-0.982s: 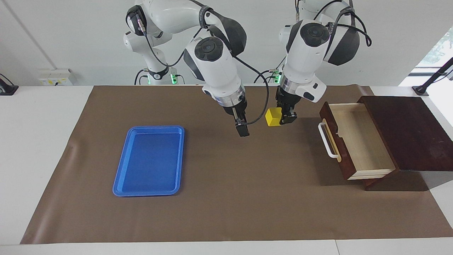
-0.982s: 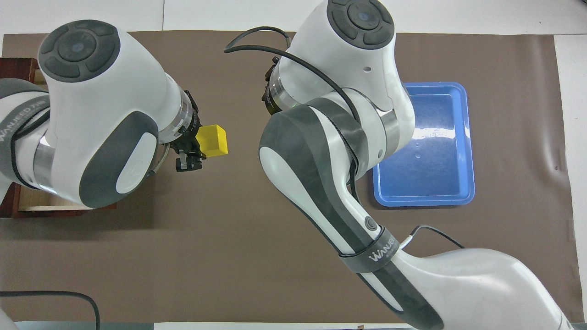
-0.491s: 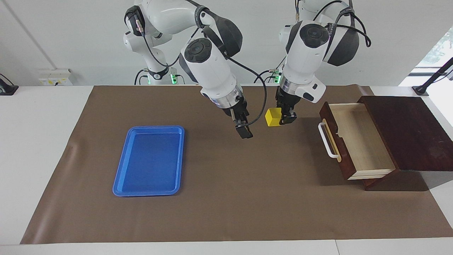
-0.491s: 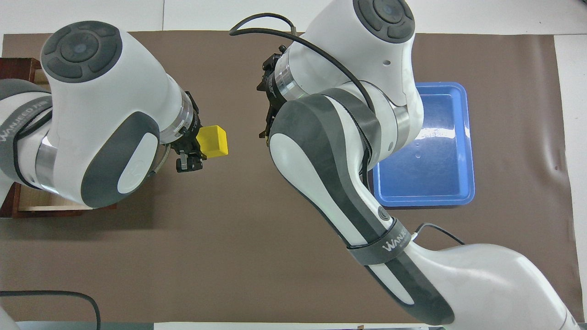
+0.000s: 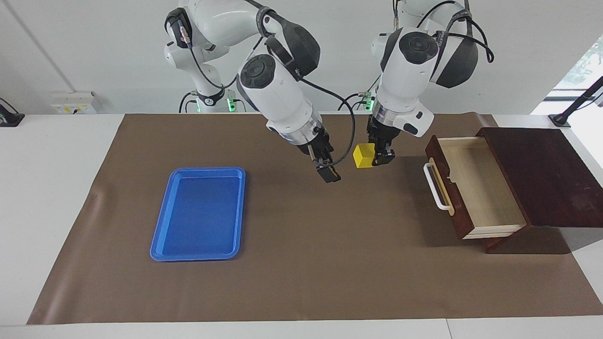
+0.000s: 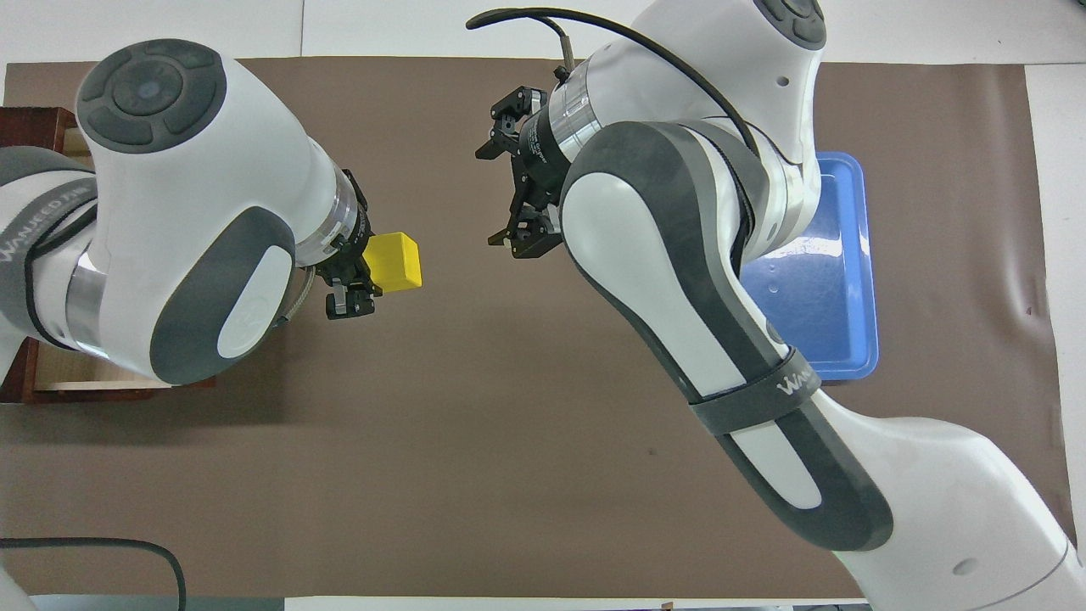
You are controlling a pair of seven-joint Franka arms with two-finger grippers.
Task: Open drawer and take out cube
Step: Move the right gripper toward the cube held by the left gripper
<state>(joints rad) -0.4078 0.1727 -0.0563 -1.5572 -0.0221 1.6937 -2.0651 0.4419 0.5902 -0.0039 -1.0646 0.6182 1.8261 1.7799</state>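
The yellow cube hangs above the brown mat, with my left gripper shut on it. It is held between the table's middle and the drawer. The drawer stands pulled out of its dark wooden box, its pale inside bare, its white handle facing the table's middle. My right gripper is open, tilted toward the cube, a short gap away on the tray's side. In the overhead view my left arm hides most of the drawer.
A flat blue tray lies on the mat toward the right arm's end with nothing in it. The brown mat covers most of the white table.
My right gripper has tilted toward the cube, its arm shifting over the tray in the overhead view. The left gripper and cube have stayed put.
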